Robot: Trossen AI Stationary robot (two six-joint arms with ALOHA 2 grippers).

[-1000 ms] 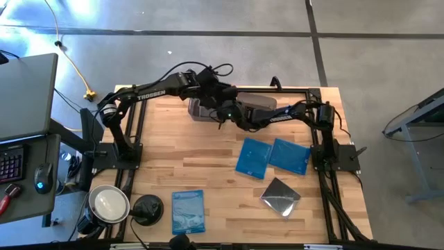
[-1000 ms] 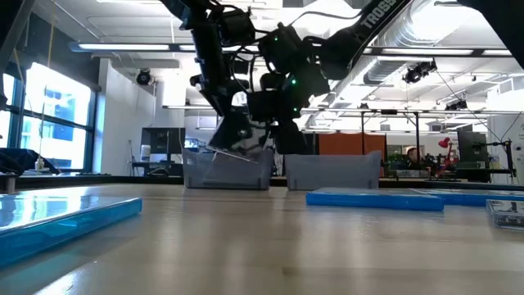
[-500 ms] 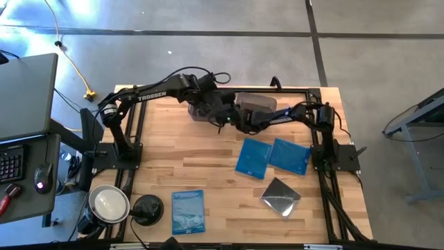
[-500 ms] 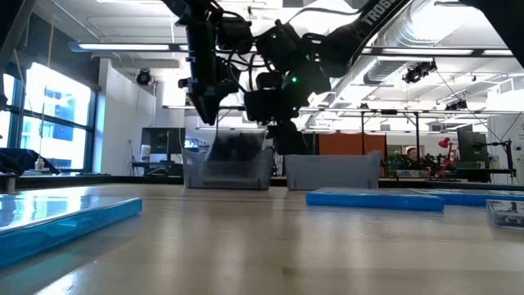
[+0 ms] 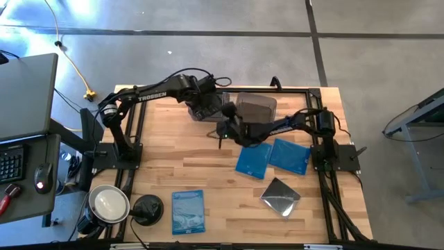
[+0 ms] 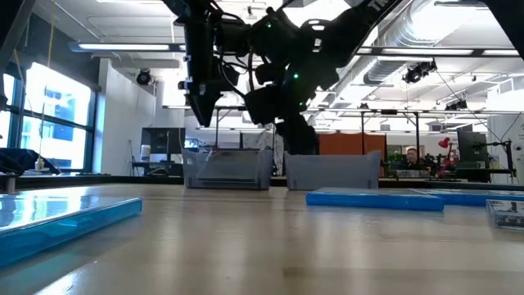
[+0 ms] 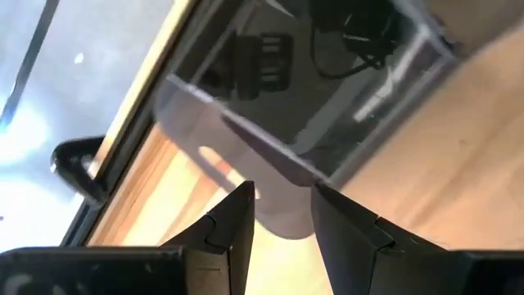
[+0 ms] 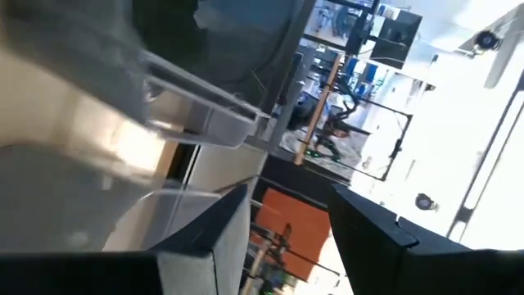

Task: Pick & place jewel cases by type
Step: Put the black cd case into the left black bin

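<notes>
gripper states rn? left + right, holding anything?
Left claw: open, empty, above the smoky translucent rectangular tub.
Right claw: open, empty, raised over the wooden table.

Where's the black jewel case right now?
In the high view, the black jewel case lies near the table's front right, just below the two blue cases.

On the pale striped wood table (image 5: 208,167), two deep blue jewel cases (image 5: 253,157) (image 5: 290,155) lie beside a dark, shiny one (image 5: 280,195); the printed case (image 5: 188,211) is paler blue. Both tubs (image 5: 255,105) (image 5: 202,111) are smoky grey.
</notes>
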